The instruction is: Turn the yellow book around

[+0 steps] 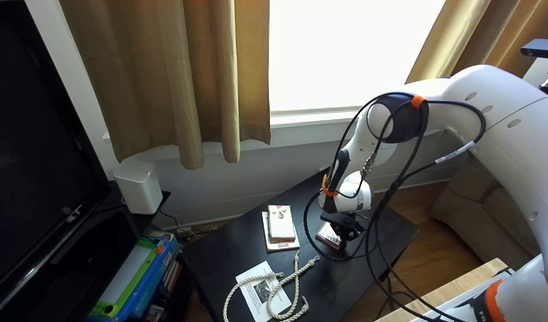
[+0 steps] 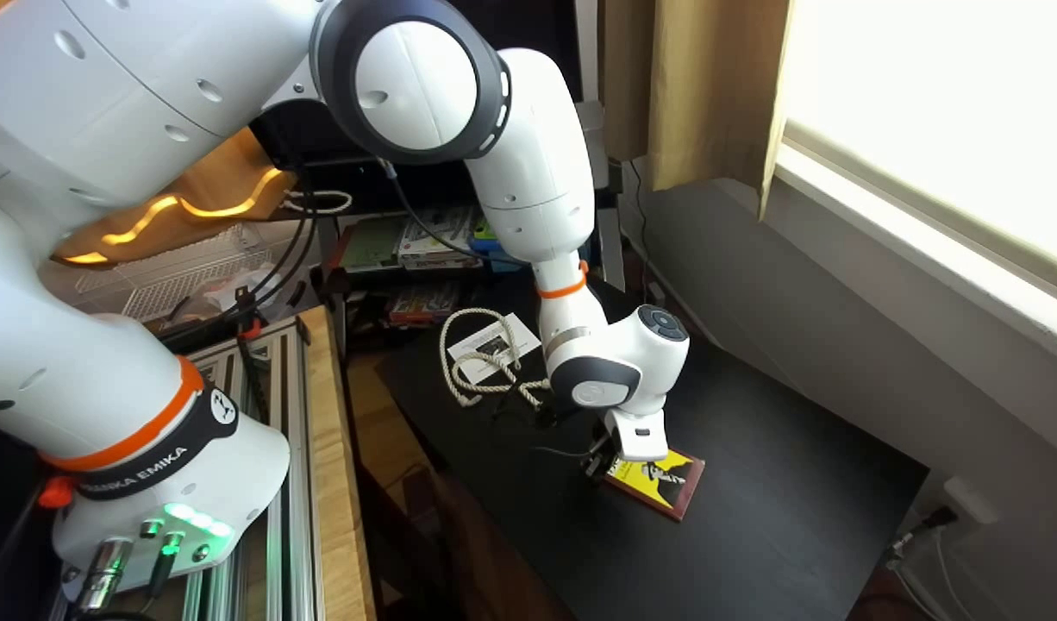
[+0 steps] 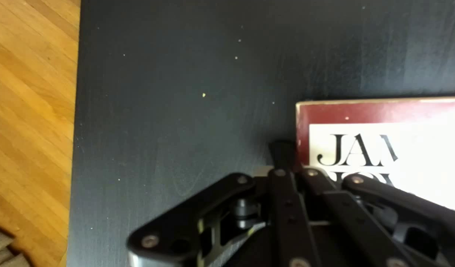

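The yellow book [image 2: 647, 477] lies flat on the dark table. In an exterior view its cover shows yellow with a dark figure and a dark red border. It also shows partly behind my gripper in an exterior view [image 1: 329, 235]. In the wrist view the book [image 3: 346, 112] shows its red border, black letters and a washed-out bright panel at the right. My gripper [image 3: 284, 154] is shut, with its fingertips down beside the book's long edge. It also shows in both exterior views [image 1: 344, 243] [image 2: 594, 466]. I cannot tell whether the fingertips touch the book. The gripper linkage hides the book's near corner.
Two stacked books [image 1: 281, 222] lie farther along the table. A white rope [image 1: 297, 281] lies across a printed sheet [image 1: 257, 308]. The table edge [image 3: 76, 111] drops to a wooden floor at the left in the wrist view. Black cables [image 1: 307, 223] loop around the arm.
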